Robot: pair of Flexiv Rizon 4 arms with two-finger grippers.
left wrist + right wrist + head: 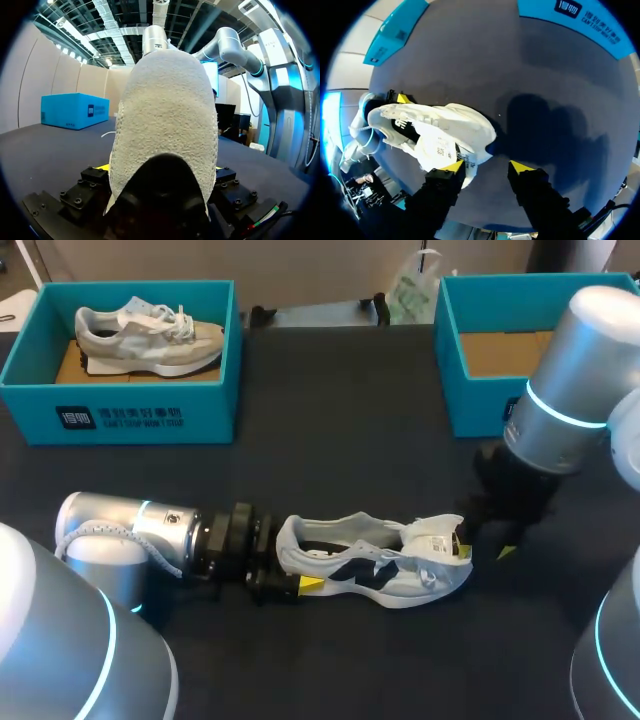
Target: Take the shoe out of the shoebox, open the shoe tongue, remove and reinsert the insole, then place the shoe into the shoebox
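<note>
That shoe [165,135] heel hogs the left wrist view, burying the fingers of the left gripper [288,578]; right arm [565,390] blocks the upper-right shoebox [468,405].

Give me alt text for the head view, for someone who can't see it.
A white shoe lies on the dark table, my left claw gripping its heel, my right claw open by its tongue. Far left, a teal shoebox holds another shoe.

The shoe [165,125] sits heel-first in the end effector [162,172], blue shoebox [75,111] beyond.
</note>
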